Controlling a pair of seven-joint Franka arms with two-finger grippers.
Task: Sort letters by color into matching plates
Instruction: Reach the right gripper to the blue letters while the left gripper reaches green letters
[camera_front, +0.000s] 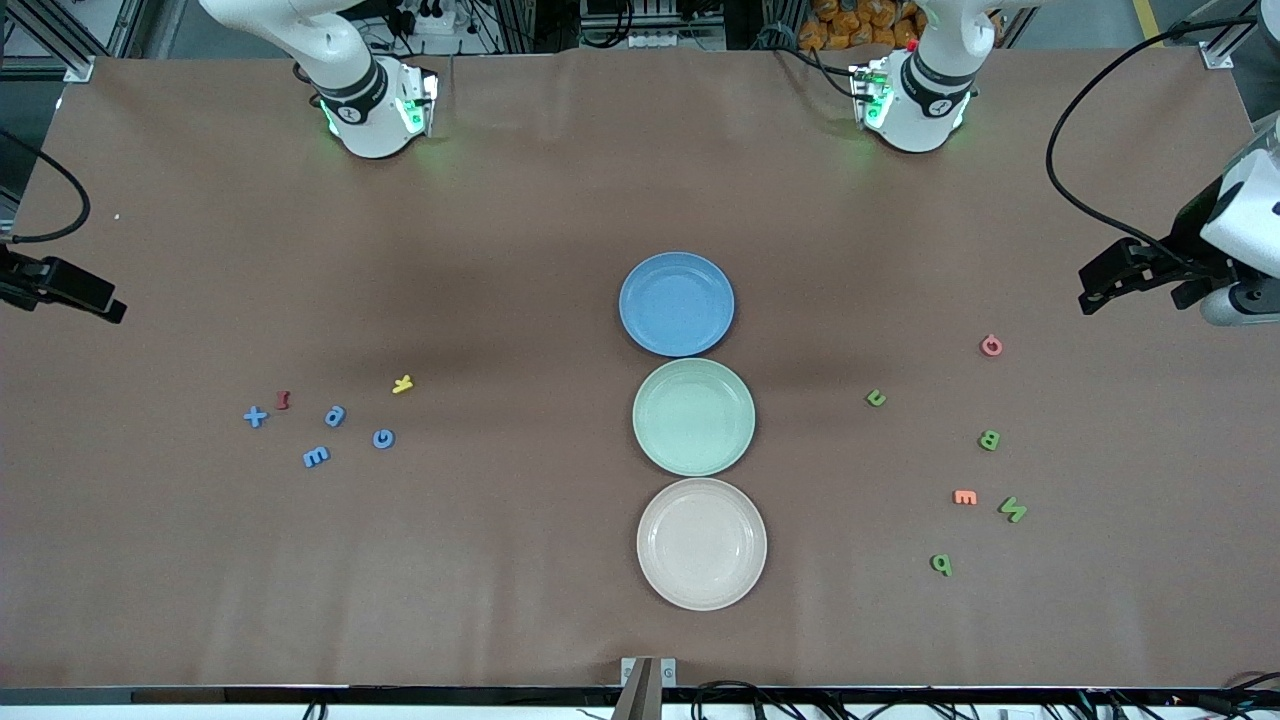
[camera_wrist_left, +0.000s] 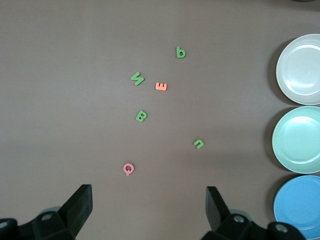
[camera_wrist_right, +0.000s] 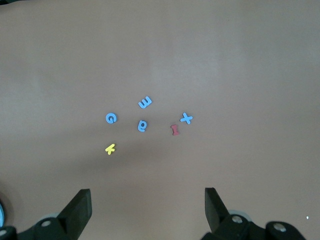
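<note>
Several small blue letters (camera_front: 335, 416) (camera_wrist_right: 142, 125) lie loose toward the right arm's end of the table. Several green letters (camera_front: 989, 440) (camera_wrist_left: 141, 116) are scattered toward the left arm's end. The blue plate (camera_front: 676, 303) and the mint green plate (camera_front: 693, 416) sit mid-table, touching, both bare. My left gripper (camera_front: 1092, 292) (camera_wrist_left: 150, 200) hangs open over the table's edge at its own end, holding nothing. My right gripper (camera_front: 105, 303) (camera_wrist_right: 147, 202) is open and unloaded over its end of the table.
A white plate (camera_front: 701, 543) sits nearer the front camera, next to the green plate. A red piece (camera_front: 283, 400) and a yellow piece (camera_front: 402, 384) lie among the blue letters. A pink Q (camera_front: 991, 346) and an orange E (camera_front: 965, 497) lie among the green ones.
</note>
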